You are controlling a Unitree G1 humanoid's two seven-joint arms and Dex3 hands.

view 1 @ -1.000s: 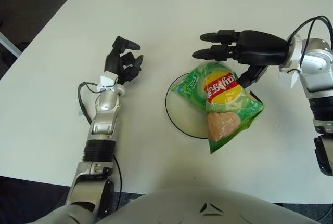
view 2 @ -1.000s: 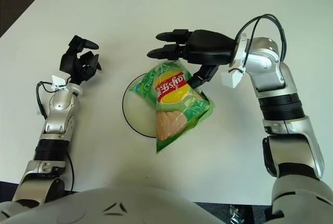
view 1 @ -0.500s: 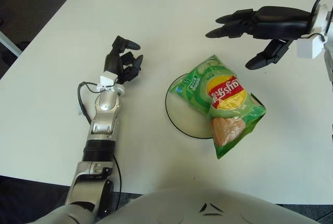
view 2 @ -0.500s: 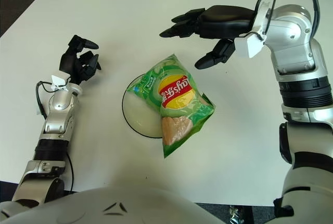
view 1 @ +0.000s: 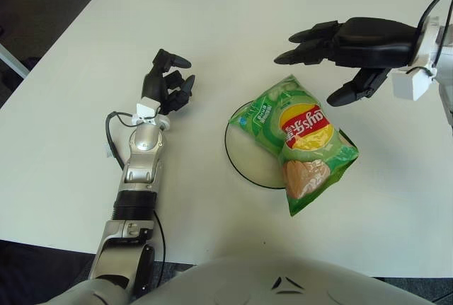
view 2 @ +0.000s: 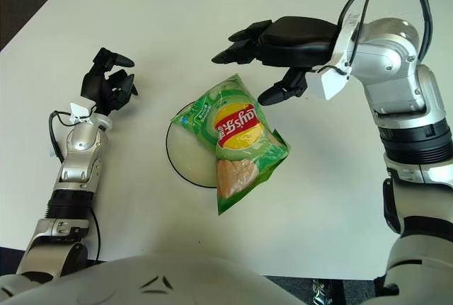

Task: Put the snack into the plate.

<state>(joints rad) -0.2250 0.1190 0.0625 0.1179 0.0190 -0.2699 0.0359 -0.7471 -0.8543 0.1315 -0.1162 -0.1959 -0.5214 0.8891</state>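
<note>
Since half a second ago, the right hand [view 2: 272, 54] has moved back toward the chip bag [view 2: 237, 139] and now hovers just above its upper end, fingers spread and holding nothing; the bag itself has shifted only slightly. One second ago that hand was down against the bag's top.

The green chip bag lies partly on the plate [view 2: 185, 156], covering the plate's right half and overhanging its rim onto the white table [view 2: 212, 22] to the right and toward the robot. Its long axis runs diagonally, from the upper end near the right hand's fingertips [view 2: 221, 56] down to the lower corner nearest the robot, with the printed face up.

The left hand [view 1: 168, 82] rests on the table well to the left of the plate, its fingers loosely curled and empty.

Bare tabletop surrounds the plate on all sides, with wide room to the far edge and to the right; the near edge lies close below the bag's lower corner.
</note>
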